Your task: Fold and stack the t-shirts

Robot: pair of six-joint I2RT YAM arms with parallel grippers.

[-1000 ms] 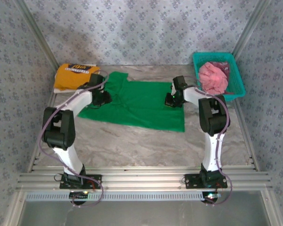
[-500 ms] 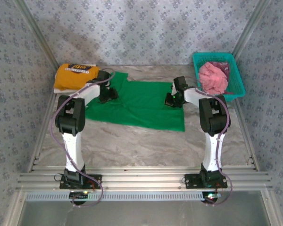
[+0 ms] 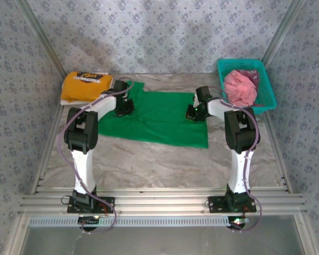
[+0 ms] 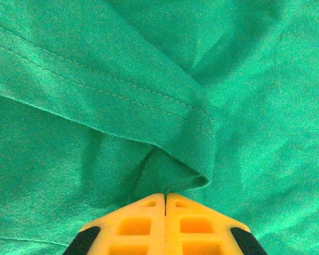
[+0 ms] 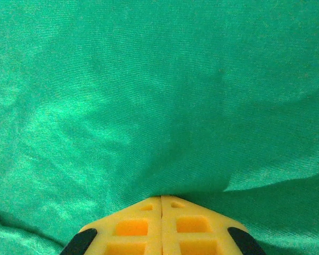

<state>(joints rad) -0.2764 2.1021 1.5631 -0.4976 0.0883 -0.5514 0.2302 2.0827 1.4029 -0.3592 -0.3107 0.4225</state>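
The green t-shirt (image 3: 165, 119) is lying spread out on the marbled table (image 3: 159, 164), its long side running left to right and its near edge sloping down toward the right corner. Both arms are reaching over it from the near side.

The left gripper (image 3: 123, 106) is sitting at the shirt's left end, close to the far edge. In the left wrist view its yellow fingers (image 4: 141, 223) are pressing flat against each other with no gap. A folded, stitched hem (image 4: 149, 106) of the green cloth is running down into the fingertips, so they are pinching that fold of the shirt.

The right gripper (image 3: 194, 112) is sitting at the shirt's right end, also toward the far edge. In the right wrist view its fingers (image 5: 135, 226) are likewise closing tight together. The green fabric is bunching and creasing right at their tips, so they are gripping the cloth there.

The yellow-orange t-shirt (image 3: 85, 85), showing a dark print, is lying folded just beyond the green shirt's far left corner, near the left gripper. The pink t-shirt (image 3: 240, 87) is lying crumpled inside a teal basket (image 3: 268, 95), which is standing just past the green shirt's far right corner, beside the right arm.
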